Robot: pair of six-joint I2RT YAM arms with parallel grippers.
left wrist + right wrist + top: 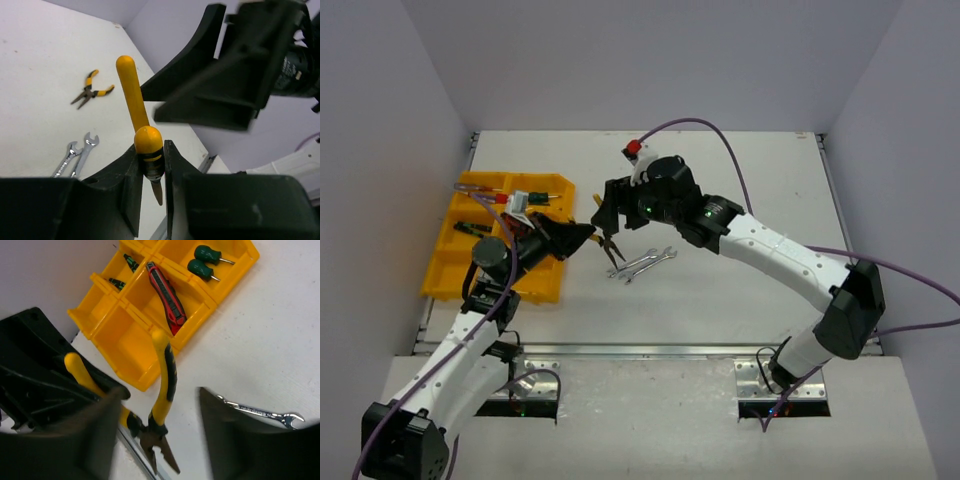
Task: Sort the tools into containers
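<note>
The left gripper (150,152) has its jaws closed on one handle of the yellow-black pliers (131,90). In the left wrist view that handle sits pinched between the two fingers at lower centre, and the other handle rises towards the top of the frame. In the overhead view the left gripper (585,237) points right at mid-frame, with the pliers (607,238) at its tip, just right of the yellow organiser tray (445,270).

The right gripper (160,392) stands with its jaws wide. The pliers (162,390) hang between its fingers, nose towards the bottom of the frame; whether either finger touches them cannot be told.

Two silver wrenches (645,263) lie side by side on the white table (720,310), just below and right of the pliers. A second pair of pliers (90,92) lies flat on the table at upper left of the left wrist view.

In the right wrist view, the tray (120,340) fills the top of the frame. It holds two green-handled screwdrivers (205,260) in one compartment and a red-black utility knife (167,295) in the next.
</note>
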